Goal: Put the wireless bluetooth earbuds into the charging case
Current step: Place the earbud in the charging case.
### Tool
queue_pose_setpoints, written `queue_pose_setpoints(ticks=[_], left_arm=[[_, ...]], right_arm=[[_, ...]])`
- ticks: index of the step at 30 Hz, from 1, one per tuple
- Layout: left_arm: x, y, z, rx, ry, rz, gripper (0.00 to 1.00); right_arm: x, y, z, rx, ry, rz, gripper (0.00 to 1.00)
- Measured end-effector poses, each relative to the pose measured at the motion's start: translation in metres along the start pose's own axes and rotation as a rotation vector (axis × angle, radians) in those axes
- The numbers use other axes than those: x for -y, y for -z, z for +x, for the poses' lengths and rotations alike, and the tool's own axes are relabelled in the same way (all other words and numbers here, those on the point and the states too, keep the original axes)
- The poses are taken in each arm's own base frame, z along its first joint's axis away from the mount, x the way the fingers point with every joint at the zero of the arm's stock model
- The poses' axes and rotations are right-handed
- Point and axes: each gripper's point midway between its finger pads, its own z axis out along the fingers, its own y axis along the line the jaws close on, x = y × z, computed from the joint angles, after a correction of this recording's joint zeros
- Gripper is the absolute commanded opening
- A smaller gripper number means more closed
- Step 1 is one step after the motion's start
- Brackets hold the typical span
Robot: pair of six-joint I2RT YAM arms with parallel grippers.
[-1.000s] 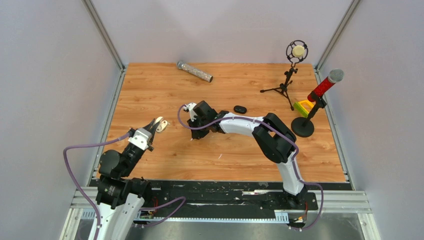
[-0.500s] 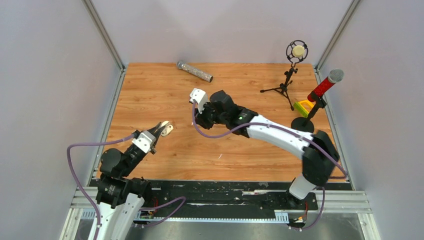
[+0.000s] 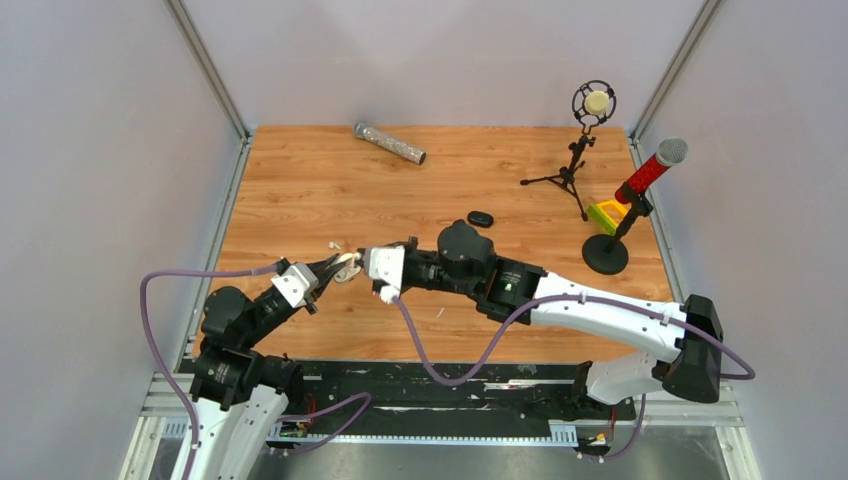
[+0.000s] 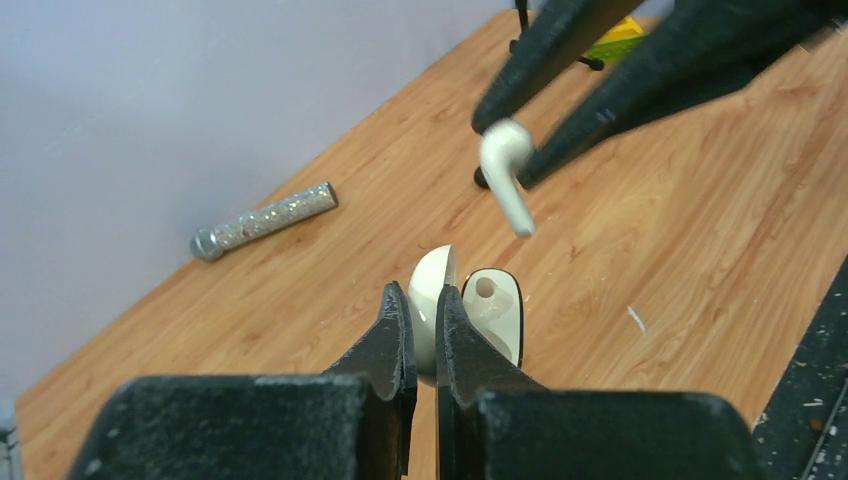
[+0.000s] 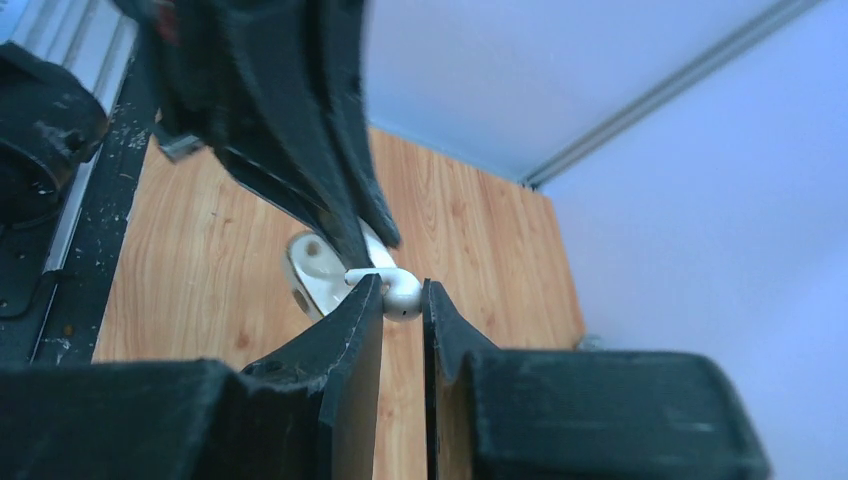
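- Left claw pinches the open white clamshell plastic charging case.
- Right claw, I see, pinches a white stemmed plastic earbud just beyond it.

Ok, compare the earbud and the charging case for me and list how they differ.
Size: the white earbud is far smaller than the charging case.
Shape: the earbud is a bulb with a thin stem; the case is a rounded shell, open, one socket showing.
Holder: the right end effector pinches the earbud, the left end effector the case.
Shared: both are whitish and gripped, not touching.
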Motion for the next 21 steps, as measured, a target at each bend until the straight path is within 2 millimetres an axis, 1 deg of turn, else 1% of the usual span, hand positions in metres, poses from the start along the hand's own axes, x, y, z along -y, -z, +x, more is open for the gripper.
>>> queue_pose_setpoints(ticks=[2,4,6,10,14,21], left_arm=[[0.001,-0.001,0.0,-0.003,0.027,0.005,0.0],[0.002,-0.001,0.0,-0.003,0.047,0.007,0.0],[0.003,-0.001,-0.001,-0.003,0.069,0.008,0.0],[0.004,-0.001,-0.001,-0.003,0.114,0.004,0.0],[0.005,-0.001,-0.001,-0.002,0.147,0.003,0.0],[0.004,-0.001,-0.005,0.003,0.152,-0.003,0.0]], right_arm=[[-0.014,-0.005,-0.009,0.024,0.06,-0.034,0.0],[-0.026,-0.012,-0.013,0.038,0.115,-0.061,0.0],[-0.037,-0.019,-0.011,0.037,0.156,-0.09,0.0],[-0.051,-0.029,-0.002,0.018,0.212,-0.123,0.0],[-0.054,-0.034,0.005,-0.007,0.25,-0.125,0.0],[-0.046,-0.035,0.005,-0.014,0.285,-0.091,0.0]])
